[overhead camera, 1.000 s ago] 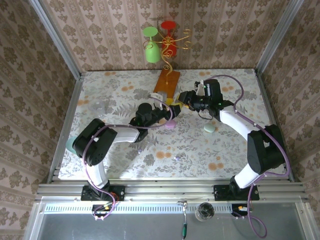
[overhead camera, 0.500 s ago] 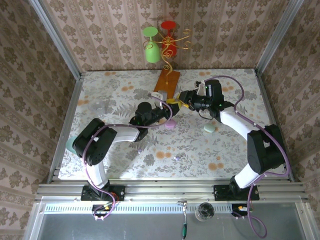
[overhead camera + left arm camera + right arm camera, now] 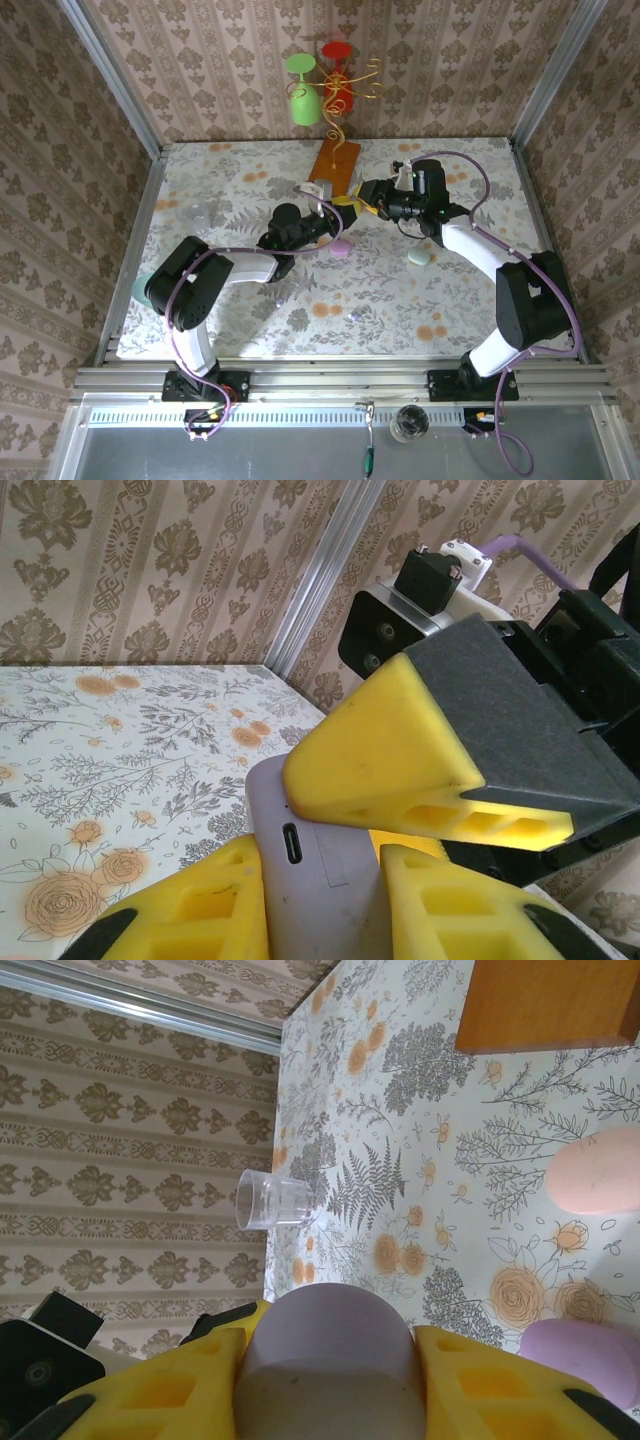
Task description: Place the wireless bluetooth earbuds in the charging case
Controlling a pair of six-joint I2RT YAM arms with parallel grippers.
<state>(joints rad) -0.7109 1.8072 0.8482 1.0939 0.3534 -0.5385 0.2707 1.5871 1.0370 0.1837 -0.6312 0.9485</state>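
A lilac charging case (image 3: 315, 880) with a small port on its end sits between my left gripper's (image 3: 320, 890) yellow fingers, which are shut on it. One yellow finger (image 3: 400, 750) of the right gripper rests on the same case from above. In the right wrist view the rounded case (image 3: 330, 1345) fills the gap of my right gripper (image 3: 330, 1370), held on both sides. From above, the left gripper (image 3: 333, 223) and right gripper (image 3: 362, 204) meet over the table's middle. A tiny pale earbud (image 3: 352, 315) lies on the cloth nearer the front.
A pink case (image 3: 598, 1172) and a purple case (image 3: 580, 1360) lie on the flowered cloth below the grippers, a mint case (image 3: 418, 258) to the right. A clear cup (image 3: 195, 212) stands left, a wooden board (image 3: 333, 165) and a glass stand (image 3: 330, 90) behind.
My left gripper has closed on the lilac case. Both grippers have shifted slightly upward.
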